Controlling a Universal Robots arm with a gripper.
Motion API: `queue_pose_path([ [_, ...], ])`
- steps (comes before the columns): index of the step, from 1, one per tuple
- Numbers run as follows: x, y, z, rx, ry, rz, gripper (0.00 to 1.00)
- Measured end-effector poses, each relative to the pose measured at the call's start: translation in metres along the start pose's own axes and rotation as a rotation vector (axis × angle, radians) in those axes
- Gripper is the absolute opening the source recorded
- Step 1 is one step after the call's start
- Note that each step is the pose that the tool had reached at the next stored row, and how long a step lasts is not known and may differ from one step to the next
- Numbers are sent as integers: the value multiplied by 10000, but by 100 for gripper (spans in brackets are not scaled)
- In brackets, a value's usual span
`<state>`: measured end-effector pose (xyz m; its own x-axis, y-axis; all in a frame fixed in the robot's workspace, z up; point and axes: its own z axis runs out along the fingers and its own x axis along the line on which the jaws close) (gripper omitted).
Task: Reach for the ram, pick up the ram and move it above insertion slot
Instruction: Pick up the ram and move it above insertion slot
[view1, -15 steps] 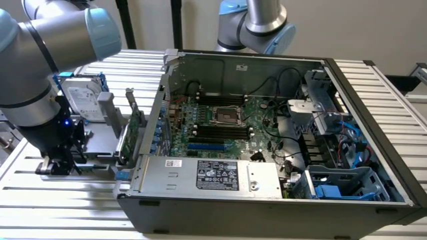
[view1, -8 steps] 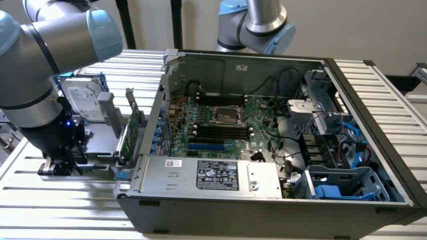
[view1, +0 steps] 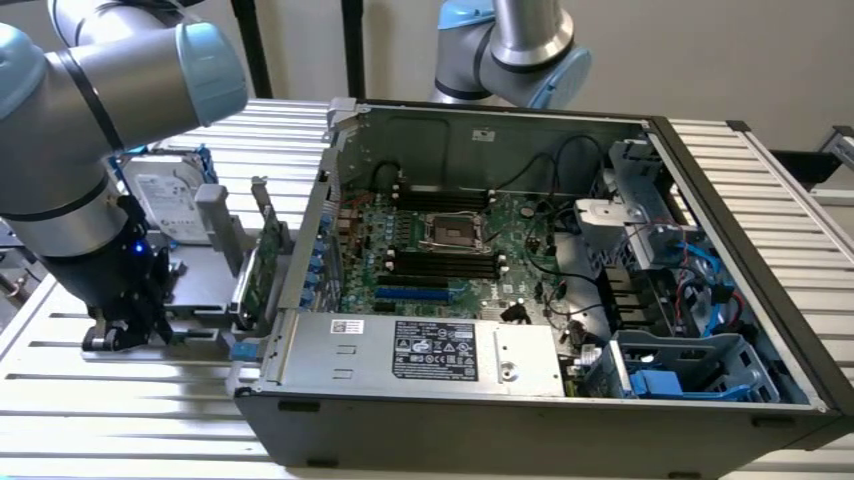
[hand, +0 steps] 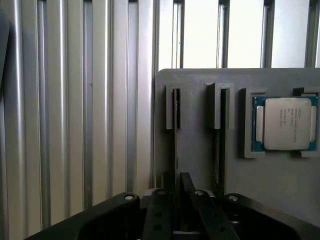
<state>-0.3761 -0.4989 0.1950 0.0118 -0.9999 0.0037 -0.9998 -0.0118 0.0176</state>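
Note:
The ram (hand: 176, 130) stands on edge in a narrow groove of the grey holder (hand: 200, 80), so I see it in the wrist view as a thin dark strip. My gripper (hand: 176, 187) straddles the near end of that strip. In the exterior view the gripper (view1: 127, 335) is lowered onto the grey holder (view1: 200, 290), to the left of the open computer case. The insertion slot is one of the parallel black sockets (view1: 441, 265) on the motherboard inside the case, far from the gripper.
A processor chip (hand: 284, 124) lies in a pocket of the holder next to a second groove (hand: 220, 135). A green expansion card (view1: 267, 250) and a hard drive (view1: 167, 195) stand by the case wall (view1: 314, 230). A blue socket (view1: 414, 295) and a second arm (view1: 521, 50) are beyond.

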Motion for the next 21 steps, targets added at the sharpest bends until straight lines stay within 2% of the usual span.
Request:
queue_pose_path([
  [2,0,-2,1,-30,0,-1,14],
  [7,0,-7,1,-85,-1,0,14],
  [21,0,-8,0,-88,2,-205,14],
])
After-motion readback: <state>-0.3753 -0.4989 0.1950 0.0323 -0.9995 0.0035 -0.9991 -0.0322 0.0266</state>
